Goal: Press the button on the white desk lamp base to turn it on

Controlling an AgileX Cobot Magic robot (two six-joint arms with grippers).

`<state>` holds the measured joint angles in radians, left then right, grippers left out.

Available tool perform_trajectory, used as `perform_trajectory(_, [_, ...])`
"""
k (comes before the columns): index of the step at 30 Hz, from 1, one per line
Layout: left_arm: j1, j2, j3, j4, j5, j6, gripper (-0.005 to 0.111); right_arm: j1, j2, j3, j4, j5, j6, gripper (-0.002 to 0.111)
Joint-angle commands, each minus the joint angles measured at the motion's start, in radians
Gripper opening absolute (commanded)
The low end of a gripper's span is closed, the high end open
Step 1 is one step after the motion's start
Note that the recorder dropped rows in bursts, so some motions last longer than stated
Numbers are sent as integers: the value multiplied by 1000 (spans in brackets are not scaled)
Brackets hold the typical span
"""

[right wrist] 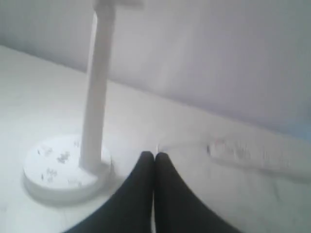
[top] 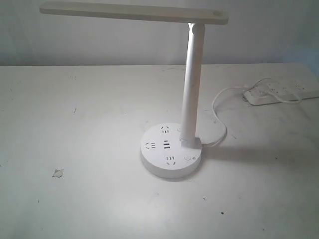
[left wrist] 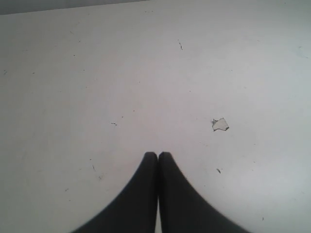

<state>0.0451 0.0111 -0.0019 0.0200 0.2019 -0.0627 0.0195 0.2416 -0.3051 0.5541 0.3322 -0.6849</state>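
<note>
The white desk lamp base (top: 170, 152) is a round puck with socket groups, dark USB ports and an upright post (top: 191, 84) carrying a flat lamp head. The button (top: 188, 158) is a tiny round ring near the post's foot. Neither gripper shows in the exterior view. My right gripper (right wrist: 154, 156) is shut and empty above the table, with the lamp base (right wrist: 65, 170) blurred off to one side of it; the button cannot be made out there. My left gripper (left wrist: 158, 155) is shut and empty over bare white table, with no lamp in its view.
A long white power strip (top: 281, 92) lies at the back right, and a white cable (top: 219, 112) runs from it to the lamp; the strip (right wrist: 252, 155) also appears blurred beyond my right gripper. A small chip in the tabletop (top: 58, 173) (left wrist: 220, 124) lies at left.
</note>
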Motion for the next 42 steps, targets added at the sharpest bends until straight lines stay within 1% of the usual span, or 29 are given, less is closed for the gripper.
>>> perform_trajectory(1, [2, 0, 2, -4, 0, 0, 0, -3, -4, 165, -379, -59, 530, 0])
perform_trajectory(2, [2, 0, 2, -4, 0, 0, 0, -13, -9, 233, -397, -96, 581, 0])
perform_trajectory(4, [2, 0, 2, -4, 0, 0, 0, -34, -31, 295, -395, -133, 581, 0])
perform_trajectory(6, [2, 0, 2, -4, 0, 0, 0, -60, -66, 305, -395, -150, 581, 0])
perform_trajectory(8, [2, 0, 2, -4, 0, 0, 0, -94, -124, 305, -402, -51, 579, 0])
perform_trajectory(10, [2, 0, 2, -4, 0, 0, 0, -135, -230, 305, -419, -19, 575, 0])
perform_trajectory(12, [2, 0, 2, -4, 0, 0, 0, -160, -242, 305, -427, -19, 553, 0])
perform_trajectory(14, [2, 1, 2, -4, -4, 0, 0, -160, -242, 305, -427, 5, 543, 0])
perform_trajectory(18, [2, 1, 2, -4, -1, 0, 0, -160, -242, 305, -396, 7, 620, 0])
perform_trajectory(42, [2, 1, 2, -4, -1, 0, 0, -160, -242, 305, -396, 5, 619, 0])
